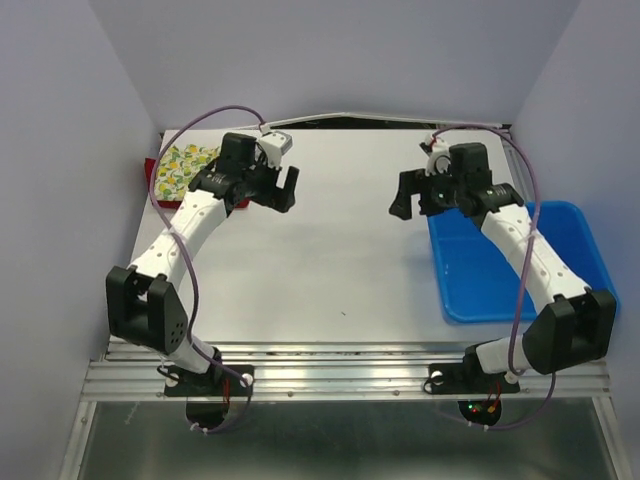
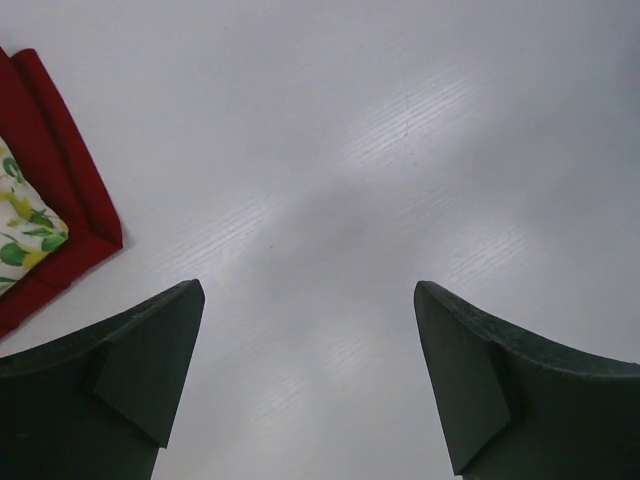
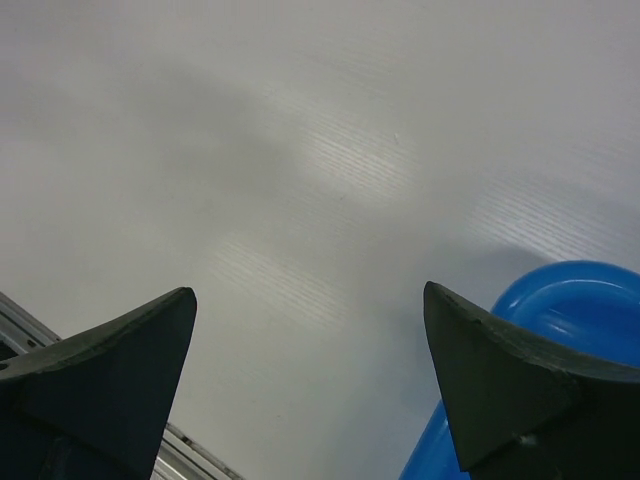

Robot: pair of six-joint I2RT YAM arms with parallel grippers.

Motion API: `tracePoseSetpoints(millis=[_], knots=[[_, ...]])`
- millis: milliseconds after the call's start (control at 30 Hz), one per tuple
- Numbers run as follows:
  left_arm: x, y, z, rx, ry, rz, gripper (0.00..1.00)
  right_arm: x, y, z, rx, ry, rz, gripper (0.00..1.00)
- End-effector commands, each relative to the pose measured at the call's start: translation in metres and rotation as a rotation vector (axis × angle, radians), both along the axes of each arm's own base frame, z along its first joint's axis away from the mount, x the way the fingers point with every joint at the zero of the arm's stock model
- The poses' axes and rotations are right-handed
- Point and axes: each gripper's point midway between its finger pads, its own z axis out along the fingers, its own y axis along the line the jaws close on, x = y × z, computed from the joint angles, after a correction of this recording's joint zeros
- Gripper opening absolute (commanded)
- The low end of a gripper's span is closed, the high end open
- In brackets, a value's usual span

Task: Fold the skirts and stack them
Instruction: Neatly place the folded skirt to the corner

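The lemon skirt [image 1: 185, 165] is laid folded on the red skirt [image 2: 60, 170], well left of the blue bin [image 1: 470, 285]. The left gripper [image 1: 275, 192] and the right gripper [image 1: 415, 203] are held wide and empty. The stacking is judged complete; only a retreat of the arms seems needed.

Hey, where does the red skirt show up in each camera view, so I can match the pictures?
Top external: red skirt in the far left corner of the table, only its edges showing.
Left wrist: red skirt at the left edge of the picture.
Right wrist: not in view.
Shared landmark: the lemon skirt lying on top of it, in both views that show it.
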Motion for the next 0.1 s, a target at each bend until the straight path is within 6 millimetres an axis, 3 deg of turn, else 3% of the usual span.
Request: tracePoseSetpoints(millis=[0,67], knots=[[0.0008,-0.0057,0.0329,-0.077,-0.093,0.028,0.99,-0.0061,0.0089,0.0188,0.052,-0.049,0.041,1.0],[0.0031,-0.003,0.0413,-0.063,-0.121,0.034,0.99,-0.0059,0.0091,0.022,0.052,-0.056,0.044,1.0]])
